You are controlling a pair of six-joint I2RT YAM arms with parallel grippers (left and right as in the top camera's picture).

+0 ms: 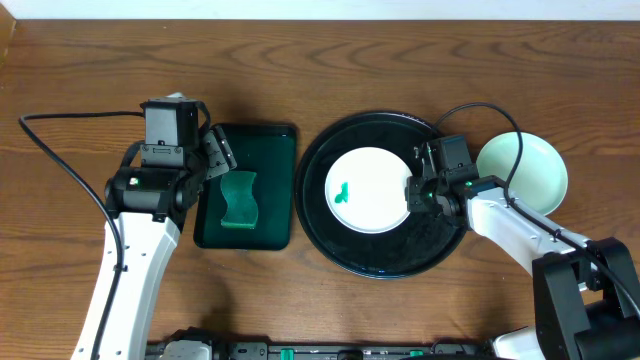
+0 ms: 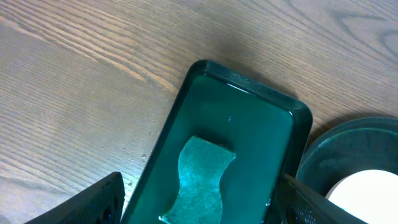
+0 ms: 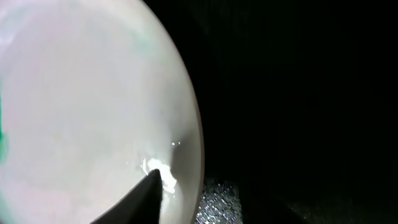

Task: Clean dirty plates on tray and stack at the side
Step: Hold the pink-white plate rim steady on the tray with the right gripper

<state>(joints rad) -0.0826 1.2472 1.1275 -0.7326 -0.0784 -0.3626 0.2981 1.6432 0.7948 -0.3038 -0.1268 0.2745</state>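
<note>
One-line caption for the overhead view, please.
Right gripper at the smeared white plate on the black tray; left gripper near the sponge.

Grainy matt wood table (image 1: 400,40), glossy black tray (image 1: 380,258) (mirror-like rim), smooth white plate (image 1: 375,200), rough green sponge (image 1: 238,200)

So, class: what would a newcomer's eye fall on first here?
A large glossy black tray sits right of centre, holding a white plate with a small green smear; the right gripper is at that plate's right edge. A pale mint bowl lies on the table right of the tray. Further left, a green sponge rests in a dark green tray, by the open left gripper.
</note>
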